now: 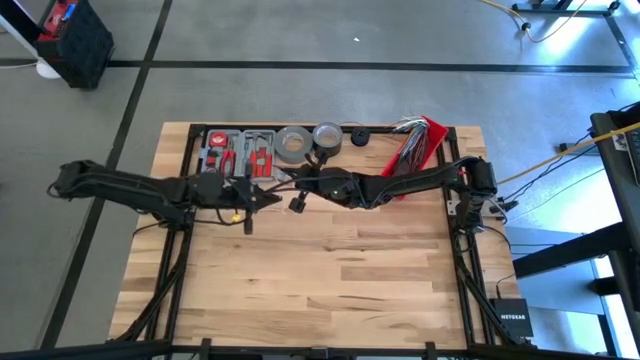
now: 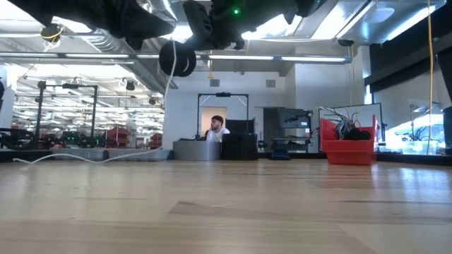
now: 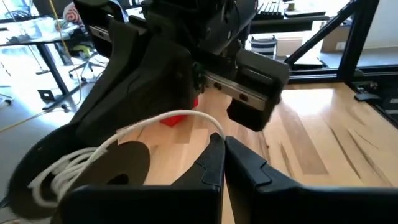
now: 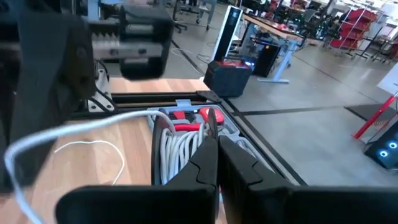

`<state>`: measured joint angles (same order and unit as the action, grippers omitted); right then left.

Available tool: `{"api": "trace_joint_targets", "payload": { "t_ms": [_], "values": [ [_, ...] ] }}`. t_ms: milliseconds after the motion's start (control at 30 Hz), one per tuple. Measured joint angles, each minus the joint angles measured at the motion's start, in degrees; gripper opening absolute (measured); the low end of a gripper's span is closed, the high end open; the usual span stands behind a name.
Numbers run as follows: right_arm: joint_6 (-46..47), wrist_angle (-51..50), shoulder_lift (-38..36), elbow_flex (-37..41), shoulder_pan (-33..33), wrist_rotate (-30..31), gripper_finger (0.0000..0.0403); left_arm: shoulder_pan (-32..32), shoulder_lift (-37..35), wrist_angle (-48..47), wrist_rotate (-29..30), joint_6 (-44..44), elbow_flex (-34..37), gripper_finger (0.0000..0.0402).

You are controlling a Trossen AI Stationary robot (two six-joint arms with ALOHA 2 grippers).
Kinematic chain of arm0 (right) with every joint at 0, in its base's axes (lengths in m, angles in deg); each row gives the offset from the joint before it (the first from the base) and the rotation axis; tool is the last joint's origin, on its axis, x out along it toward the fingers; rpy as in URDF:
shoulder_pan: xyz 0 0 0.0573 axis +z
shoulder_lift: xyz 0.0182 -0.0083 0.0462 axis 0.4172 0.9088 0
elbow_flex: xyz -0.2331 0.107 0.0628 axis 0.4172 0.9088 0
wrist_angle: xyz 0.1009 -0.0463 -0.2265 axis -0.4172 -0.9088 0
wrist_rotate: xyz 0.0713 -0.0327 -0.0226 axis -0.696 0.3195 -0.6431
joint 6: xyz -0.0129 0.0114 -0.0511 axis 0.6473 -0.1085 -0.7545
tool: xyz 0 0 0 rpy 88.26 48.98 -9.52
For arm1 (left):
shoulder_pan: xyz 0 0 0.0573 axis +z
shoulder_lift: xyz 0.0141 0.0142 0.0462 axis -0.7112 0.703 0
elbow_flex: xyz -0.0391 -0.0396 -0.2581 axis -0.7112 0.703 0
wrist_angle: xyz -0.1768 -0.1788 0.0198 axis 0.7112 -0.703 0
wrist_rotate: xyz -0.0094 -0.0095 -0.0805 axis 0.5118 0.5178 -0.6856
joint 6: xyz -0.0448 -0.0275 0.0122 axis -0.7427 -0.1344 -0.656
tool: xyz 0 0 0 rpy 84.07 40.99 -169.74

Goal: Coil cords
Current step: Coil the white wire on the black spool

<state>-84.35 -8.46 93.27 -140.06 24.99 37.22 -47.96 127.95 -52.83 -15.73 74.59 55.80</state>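
Looking down from the high view, both arms meet above the tabletop near the tool tray. Left wrist view: left gripper, jaws together, pinches the white cord. Right wrist view: right gripper, jaws together, grips the cord's coil.

In the high view the desk fills the frame's middle. Along its upper edge, left to right, sit a tool tray, two tape rolls and a bin. Below them both arms meet at centre, the left gripper just left of the right gripper. The cord runs between them above the desk.
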Motion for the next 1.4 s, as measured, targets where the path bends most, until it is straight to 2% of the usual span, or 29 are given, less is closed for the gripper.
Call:
{"api": "trace_joint_targets", "payload": {
  "t_ms": [233,600,733,1000,1067,1167,1333,1400],
  "values": [
    [0.0,1.2,0.0,0.0,0.0,-4.9,0.0005,1.7,7.4,3.8,0.5,1.5,0.0,0.0],
    [-0.2,4.4,-1.7,0.1,1.1,-4.9,0.0005,4.6,12.6,1.2,0.9,5.8,0.0,0.0],
    [-1.6,4.0,-4.0,0.1,3.3,-3.3,0.0005,5.2,14.3,1.0,0.8,7.3,-0.2,0.0],
    [-8.6,4.4,-7.6,0.3,8.7,4.1,0.0005,5.2,20.5,1.2,0.6,10.5,-0.4,0.0],
    [-9.5,7.4,-8.5,-0.1,9.7,4.4,0.0005,5.4,22.4,-1.8,0.7,10.7,0.4,0.0],
    [-11.6,10.6,-9.6,-0.3,11.3,4.6,0.0005,6.2,25.3,-0.8,0.7,11.5,0.3,0.0],
    [-13.4,9.1,-9.5,0.1,12.8,5.0,0.0005,7.9,29.6,-0.9,0.9,13.6,0.2,0.0],
    [-13.9,8.8,-9.7,0.0,13.0,7.5,0.0005,8.1,28.9,-0.1,1.0,13.6,0.2,0.0]
  ]
}}
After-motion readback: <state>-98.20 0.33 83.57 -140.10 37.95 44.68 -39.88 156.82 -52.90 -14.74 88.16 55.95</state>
